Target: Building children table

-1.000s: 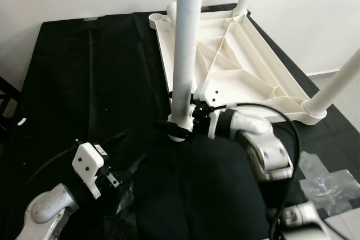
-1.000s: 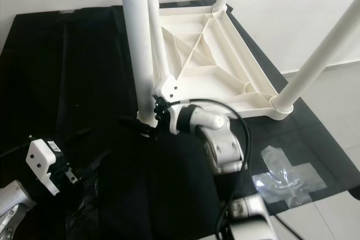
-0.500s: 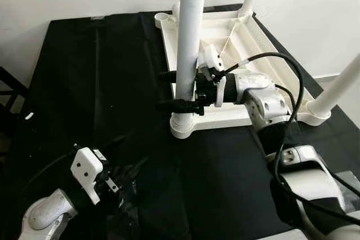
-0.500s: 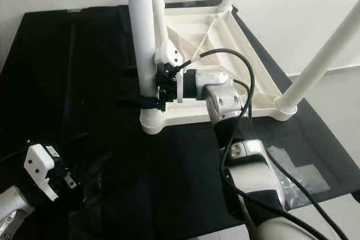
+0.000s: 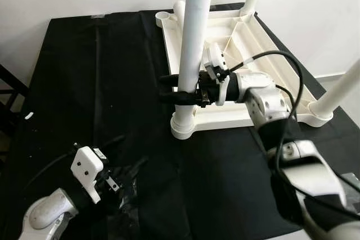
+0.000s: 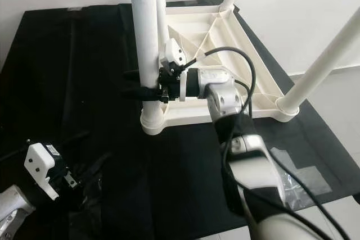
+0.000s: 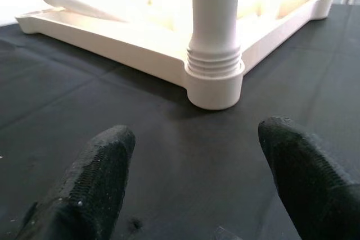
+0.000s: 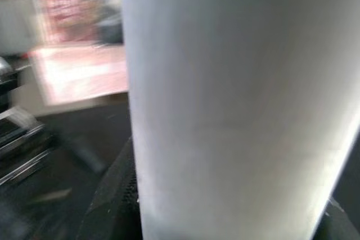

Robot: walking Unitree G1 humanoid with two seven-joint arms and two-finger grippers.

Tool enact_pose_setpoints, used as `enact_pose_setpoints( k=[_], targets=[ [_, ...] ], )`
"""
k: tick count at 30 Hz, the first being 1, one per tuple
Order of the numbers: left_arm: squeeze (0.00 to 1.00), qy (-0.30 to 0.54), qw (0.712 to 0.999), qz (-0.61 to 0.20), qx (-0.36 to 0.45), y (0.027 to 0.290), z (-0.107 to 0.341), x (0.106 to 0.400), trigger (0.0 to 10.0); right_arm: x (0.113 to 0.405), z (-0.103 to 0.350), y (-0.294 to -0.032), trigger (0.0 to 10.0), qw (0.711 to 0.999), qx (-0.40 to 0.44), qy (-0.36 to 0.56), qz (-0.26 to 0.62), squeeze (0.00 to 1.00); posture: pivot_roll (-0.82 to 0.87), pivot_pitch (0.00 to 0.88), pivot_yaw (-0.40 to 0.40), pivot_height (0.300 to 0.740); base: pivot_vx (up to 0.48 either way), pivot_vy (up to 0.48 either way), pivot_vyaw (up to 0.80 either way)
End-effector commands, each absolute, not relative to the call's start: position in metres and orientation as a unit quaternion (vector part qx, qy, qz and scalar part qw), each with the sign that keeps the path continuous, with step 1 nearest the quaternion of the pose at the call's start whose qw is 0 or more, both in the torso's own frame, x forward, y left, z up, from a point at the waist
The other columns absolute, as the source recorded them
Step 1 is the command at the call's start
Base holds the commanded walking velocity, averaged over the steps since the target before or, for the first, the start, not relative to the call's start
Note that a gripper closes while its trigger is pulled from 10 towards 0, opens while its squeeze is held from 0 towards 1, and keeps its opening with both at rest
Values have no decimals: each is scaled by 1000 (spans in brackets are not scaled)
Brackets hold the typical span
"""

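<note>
White plastic tabletop (image 5: 236,43) lies upside down on the black-draped surface (image 5: 84,82), and the right tool (image 5: 179,89) is clenched around its near-left leg (image 5: 194,43) just above the socket. From the left wrist, the left tool (image 7: 197,178) hangs released, fingers (image 7: 95,172) spread, near that leg's base.

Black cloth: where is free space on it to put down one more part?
The black cloth is bare left of the upturned tabletop, toward the wall. It is crowded near the leg held by the right tool, and by the left tool.
</note>
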State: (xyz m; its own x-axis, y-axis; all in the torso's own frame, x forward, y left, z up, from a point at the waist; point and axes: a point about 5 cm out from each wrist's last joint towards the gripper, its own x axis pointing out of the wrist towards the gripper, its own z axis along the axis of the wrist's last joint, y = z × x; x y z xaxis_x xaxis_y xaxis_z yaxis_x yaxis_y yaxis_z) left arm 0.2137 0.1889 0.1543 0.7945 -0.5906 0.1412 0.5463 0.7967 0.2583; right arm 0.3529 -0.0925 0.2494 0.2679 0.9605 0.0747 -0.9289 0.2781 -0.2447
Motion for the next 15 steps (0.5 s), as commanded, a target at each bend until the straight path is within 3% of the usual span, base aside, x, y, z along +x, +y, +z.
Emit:
enact_pose_setpoints(
  k=[1,2,3,4,6,7,15],
  targets=[
    [0,-104,942,-302,101,190,153,212,10000,352,215,-94,0,875,-50,-57,477,0,-76,209,-69,740,0,0,0],
    [0,-105,942,-302,101,190,153,212,10000,348,207,-93,0,908,-33,-59,414,0,-76,209,-69,740,0,0,0],
    [0,-105,942,-302,101,190,153,212,10000,348,207,-93,0,908,-33,-59,414,0,-76,209,-69,740,0,0,0],
    [0,-105,942,-301,101,191,153,213,10000,327,185,-85,0,932,-35,-32,359,0,-62,208,-50,740,0,0,0],
    [0,-105,942,-301,101,191,153,213,10000,327,185,-85,0,932,-35,-32,359,0,-62,208,-50,740,0,0,0],
    [0,-104,943,-300,102,191,152,214,10000,312,173,-78,0,945,-38,-20,324,0,-63,195,-42,740,0,0,0],
    [0,-104,944,-295,102,192,150,219,10000,305,173,-60,0,932,-62,-21,358,0,-60,163,-61,740,0,0,0]
  ],
)
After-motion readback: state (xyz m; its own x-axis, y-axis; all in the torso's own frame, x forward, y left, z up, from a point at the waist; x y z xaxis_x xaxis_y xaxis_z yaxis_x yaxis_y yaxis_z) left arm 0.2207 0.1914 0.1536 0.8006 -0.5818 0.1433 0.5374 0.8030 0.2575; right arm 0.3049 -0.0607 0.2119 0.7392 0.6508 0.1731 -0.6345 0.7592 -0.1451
